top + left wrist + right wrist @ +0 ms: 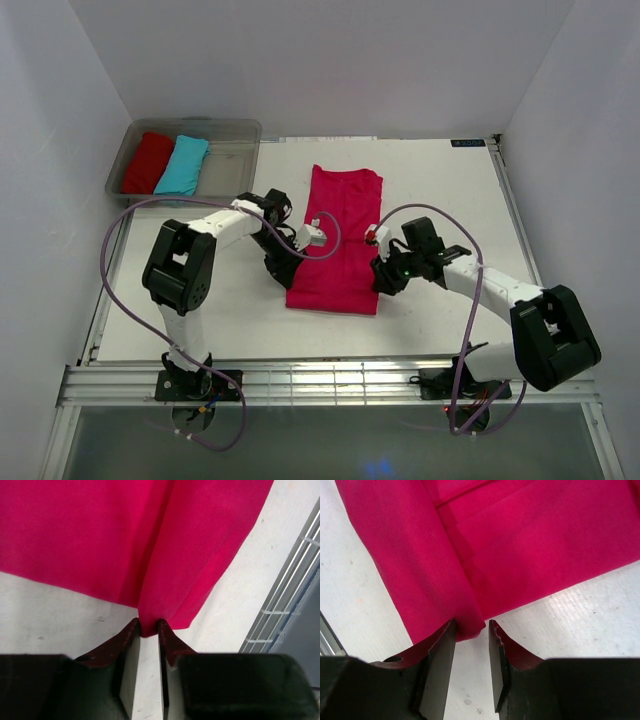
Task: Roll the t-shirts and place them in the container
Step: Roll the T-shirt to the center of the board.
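- From above: the pink t-shirt (338, 240) lies mid-bench (450, 200), folded into a long narrow strip that runs from the far edge toward the near one. I'd guess it is folded that way so it can be rolled along its length.
- The left gripper (315, 235) and right gripper (377, 237) sit at its two long edges, close to the near end.
- There is bare bench on both sides. The bin (190, 122) in the far-left corner, holding a red t-shirt (148, 162) and a turquoise t-shirt (182, 165), is well apart.
- Left wrist: the left gripper (148, 625) has its jaws slightly apart, with a fold of the pink t-shirt (100, 530) between the tips. Whether the fold is pinched or loose I cannot tell. The slotted rail (290, 580) is near.
- Right wrist: the right gripper (471, 625) is open and holds nothing. The corner of the pink t-shirt (545, 540) touches one finger and is clear of the other, with bare bench below.
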